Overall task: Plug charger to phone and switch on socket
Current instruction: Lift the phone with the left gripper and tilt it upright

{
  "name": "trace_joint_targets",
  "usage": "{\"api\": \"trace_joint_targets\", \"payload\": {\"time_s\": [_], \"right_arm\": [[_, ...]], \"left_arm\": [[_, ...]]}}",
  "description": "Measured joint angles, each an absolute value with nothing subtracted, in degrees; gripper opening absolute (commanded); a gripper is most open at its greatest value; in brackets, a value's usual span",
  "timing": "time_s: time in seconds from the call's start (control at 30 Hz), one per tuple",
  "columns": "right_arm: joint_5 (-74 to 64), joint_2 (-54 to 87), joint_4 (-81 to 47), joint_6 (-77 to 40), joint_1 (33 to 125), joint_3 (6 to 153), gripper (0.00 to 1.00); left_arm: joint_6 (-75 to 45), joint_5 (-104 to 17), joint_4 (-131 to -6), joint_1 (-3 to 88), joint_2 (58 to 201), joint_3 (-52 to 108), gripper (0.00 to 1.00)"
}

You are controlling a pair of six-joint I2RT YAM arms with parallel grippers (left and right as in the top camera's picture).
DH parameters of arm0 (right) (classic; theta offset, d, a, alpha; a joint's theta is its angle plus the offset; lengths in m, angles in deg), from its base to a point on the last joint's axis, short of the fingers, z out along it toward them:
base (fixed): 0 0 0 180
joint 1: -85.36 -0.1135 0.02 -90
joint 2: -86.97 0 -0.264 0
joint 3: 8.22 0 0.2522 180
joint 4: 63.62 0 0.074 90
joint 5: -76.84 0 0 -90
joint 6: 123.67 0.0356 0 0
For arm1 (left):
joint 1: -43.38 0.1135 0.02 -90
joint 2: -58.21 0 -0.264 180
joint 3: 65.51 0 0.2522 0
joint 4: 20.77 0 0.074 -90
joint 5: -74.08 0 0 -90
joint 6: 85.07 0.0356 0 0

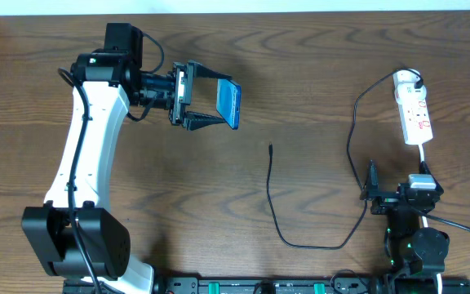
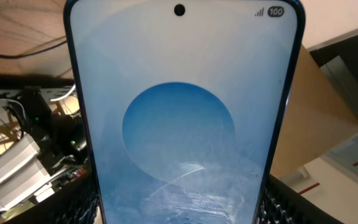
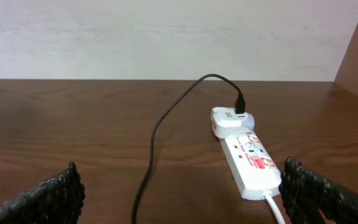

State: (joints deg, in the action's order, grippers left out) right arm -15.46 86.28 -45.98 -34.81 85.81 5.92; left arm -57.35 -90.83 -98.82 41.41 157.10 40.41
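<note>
My left gripper (image 1: 219,101) is shut on the phone (image 1: 230,103) and holds it on edge above the table at the back left. In the left wrist view the phone's light-blue screen (image 2: 179,124) with a pale circle fills the frame between my fingers. The charger, a thin black cable (image 1: 272,200), loops across the table; its free plug tip (image 1: 271,148) lies right of the phone, apart from it. Its other end is plugged into a white adapter (image 3: 230,119) on the socket (image 1: 413,117), a white strip at the back right (image 3: 248,160). My right gripper (image 3: 185,193) is open and empty, just short of the socket.
The socket's white lead (image 1: 425,157) runs down toward my right arm's base (image 1: 414,237). The left arm's white body (image 1: 80,155) spans the left side. A pale wall edge runs along the table's back.
</note>
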Motion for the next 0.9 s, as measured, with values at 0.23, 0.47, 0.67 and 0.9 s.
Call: {"api": "trace_joint_targets", "payload": {"time_s": [0.23,0.47,0.67,0.9], "right_arm": [[-15.46,86.28,-45.98,-34.81,85.81,5.92,0.99],[-15.46,86.28,-45.98,-34.79,85.81,5.92,0.99],[-15.48,86.28,-45.98,-34.79,85.81,5.92,0.99],[-15.46,86.28,-45.98,-34.79,85.81,5.92,0.99]], "left_arm": [[-58.97,-90.83,-98.82,41.41,157.10,40.41,0.07],[-59.58,-90.83,-98.82,41.41,157.10,40.41,0.08],[-59.58,-90.83,-98.82,41.41,157.10,40.41,0.07],[-59.58,-90.83,-98.82,41.41,157.10,40.41,0.08]]}}
